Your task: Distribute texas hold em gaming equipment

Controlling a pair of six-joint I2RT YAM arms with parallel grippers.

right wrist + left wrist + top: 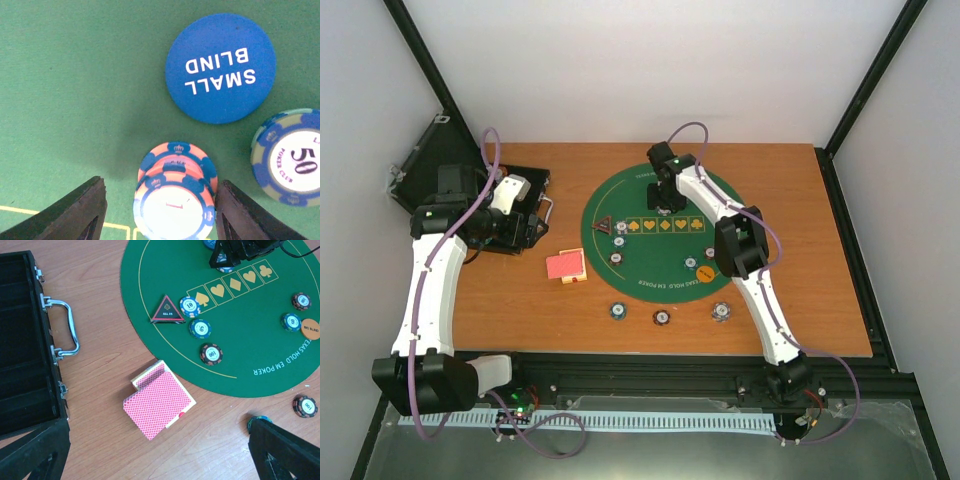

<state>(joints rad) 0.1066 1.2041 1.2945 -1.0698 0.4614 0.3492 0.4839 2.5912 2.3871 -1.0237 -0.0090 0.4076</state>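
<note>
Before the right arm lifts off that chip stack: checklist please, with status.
1. Right pincer open around chip stack: ok.
2. Both fingers clear of the stack: cannot tell; one side shows a gap, the other looks nearly touching.
3. Stack on the green mat: ok.
4. Small blind button and 50 chip apart from the stack: ok.
5. Left pincer open, empty: ok.
6. Deck dealt out: not ok; it lies on the table beside the mat.
</note>
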